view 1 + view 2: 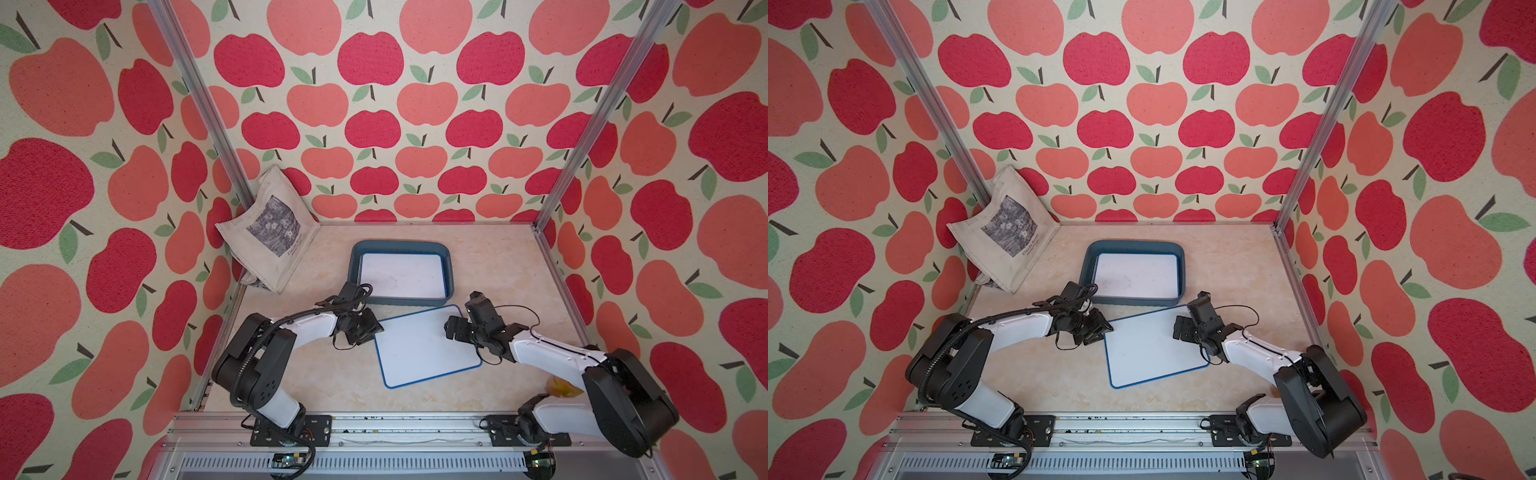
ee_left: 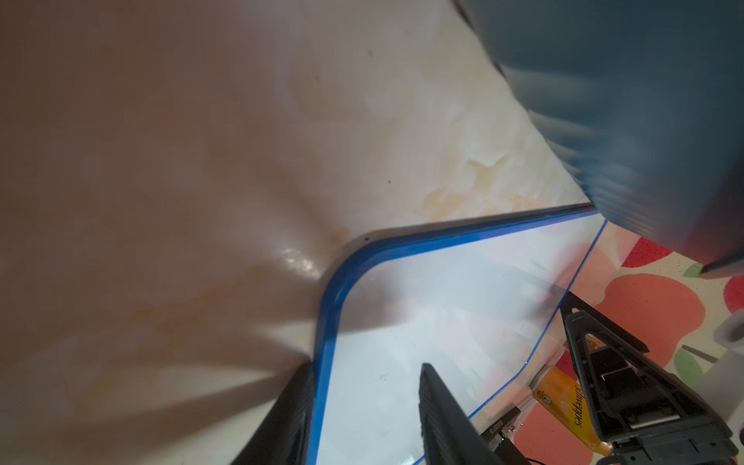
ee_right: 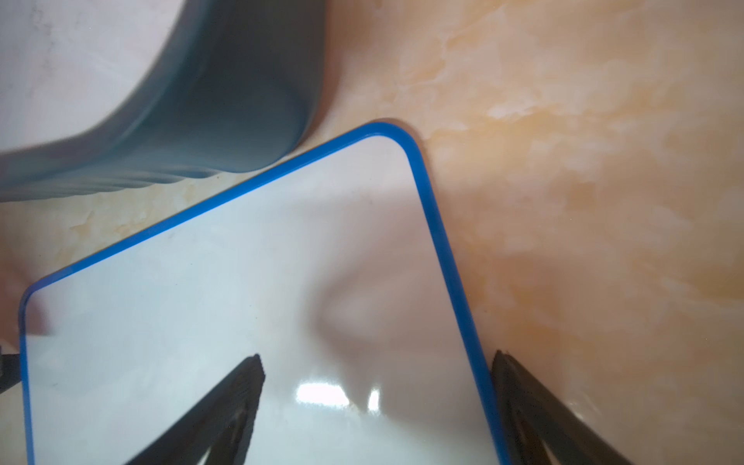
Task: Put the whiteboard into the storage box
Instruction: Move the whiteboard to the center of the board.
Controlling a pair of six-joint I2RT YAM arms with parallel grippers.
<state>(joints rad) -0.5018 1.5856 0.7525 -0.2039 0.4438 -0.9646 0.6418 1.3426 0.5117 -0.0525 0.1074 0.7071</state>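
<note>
Currently storage box [image 1: 401, 244] holds whiteboard [image 1: 401, 276] — second whiteboard [image 1: 424, 347] outside, just beside.

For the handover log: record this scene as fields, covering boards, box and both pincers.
box: shallow teal plastic storage box, one white board already lying inside
loose board: blue-rimmed rectangular whiteboard on the beige marbled table, in front of the box
left pincer: open, astride one board edge
right pincer: open, astride the opposite edge
status: loose board not boxed yet

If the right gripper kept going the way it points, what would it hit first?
Probably the whiteboard: the open right gripper straddles its edge, one finger over the board, one over the table. Height is unclear.
</note>
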